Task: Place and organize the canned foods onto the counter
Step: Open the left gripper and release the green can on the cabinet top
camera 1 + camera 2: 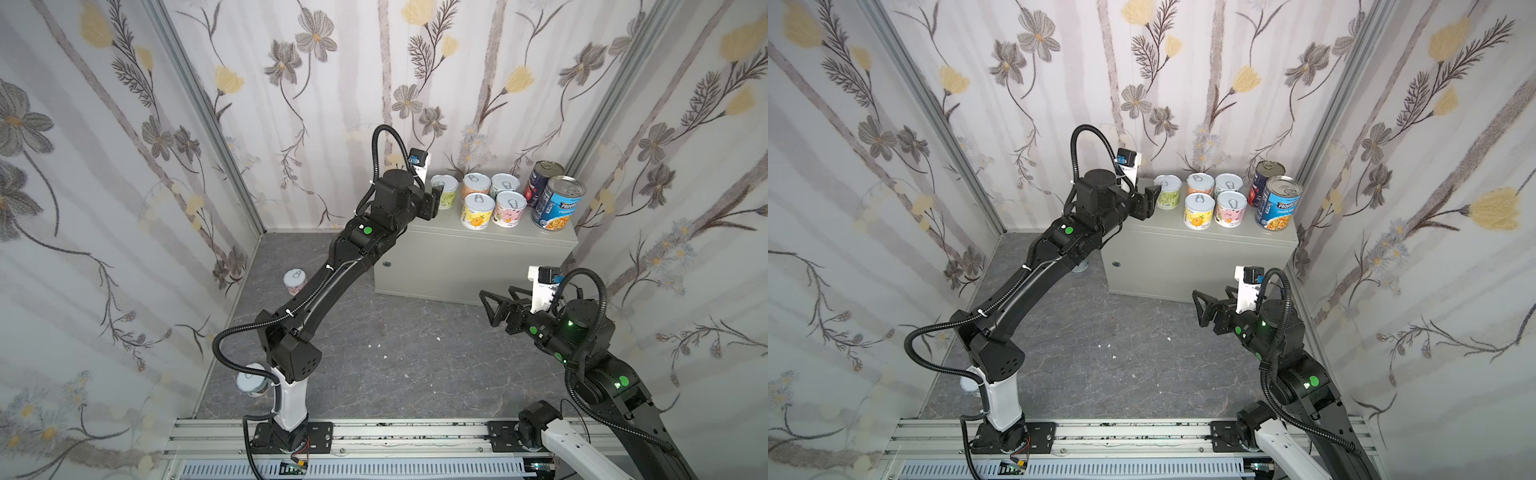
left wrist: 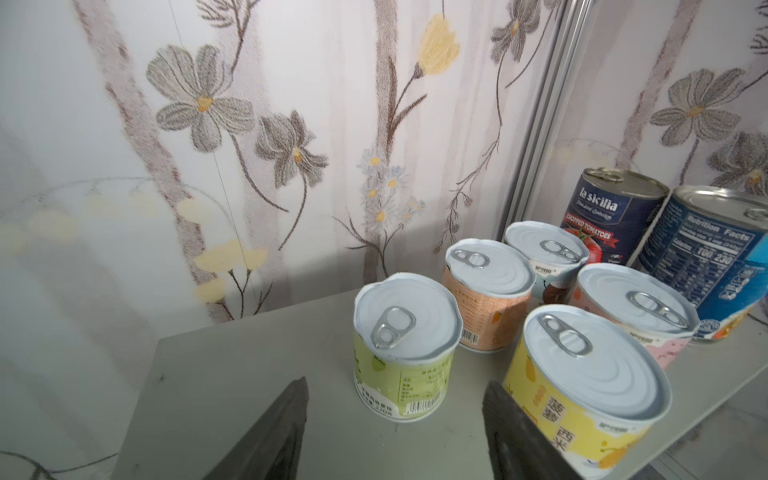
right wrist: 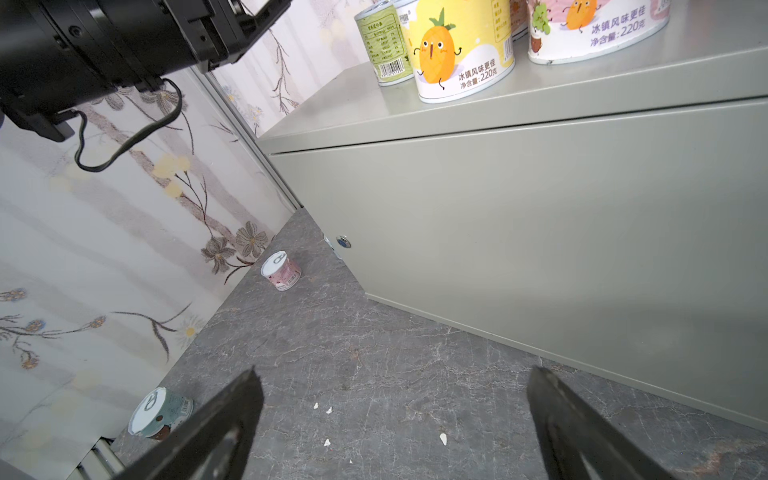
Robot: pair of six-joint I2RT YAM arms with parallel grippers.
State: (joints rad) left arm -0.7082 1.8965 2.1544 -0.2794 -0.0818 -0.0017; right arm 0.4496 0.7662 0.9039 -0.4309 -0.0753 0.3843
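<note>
Several canned foods stand upright on the light-grey counter (image 1: 478,266) (image 2: 249,374): a green can (image 1: 444,192) (image 2: 405,345), orange (image 1: 476,185), teal (image 1: 504,185), yellow (image 1: 477,211) (image 2: 582,382) and pink (image 1: 509,208) short cans, plus a navy-and-red tall can (image 1: 542,178) and a blue soup can (image 1: 559,203). My left gripper (image 1: 436,199) (image 2: 397,382) is open just short of the green can, with nothing between its fingers. My right gripper (image 1: 494,305) (image 3: 397,370) hangs open and empty above the floor in front of the counter.
Two short cans stand on the dark marbled floor by the left wall: a pink one (image 1: 295,280) (image 3: 281,270) and a teal one (image 1: 251,380) (image 3: 160,411) near the left arm's base. Floral walls close in on three sides. A rail (image 1: 374,436) runs along the front.
</note>
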